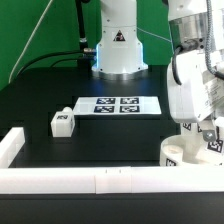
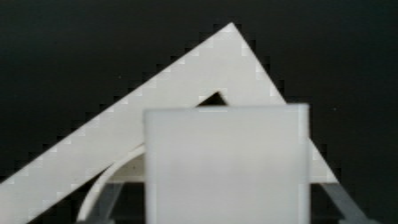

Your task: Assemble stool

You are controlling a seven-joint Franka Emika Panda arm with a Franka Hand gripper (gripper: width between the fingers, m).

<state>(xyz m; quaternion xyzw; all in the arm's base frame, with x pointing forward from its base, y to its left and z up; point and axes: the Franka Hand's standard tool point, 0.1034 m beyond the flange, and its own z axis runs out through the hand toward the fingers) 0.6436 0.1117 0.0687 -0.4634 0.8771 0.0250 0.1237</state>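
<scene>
The round white seat disc lies at the exterior view's right, against the front rail. My gripper hangs just above it, shut on a white stool leg whose tag shows. In the wrist view that leg is a white block filling the gap of my gripper, with one dark finger on each side of it. Behind it white surfaces form a triangle; I cannot tell seat from rail there. A second leg lies loose at the exterior view's left. The third leg is partly hidden beside the seat disc.
The marker board lies flat in the middle, in front of the robot base. A long white rail borders the front of the table and turns back at the exterior view's left.
</scene>
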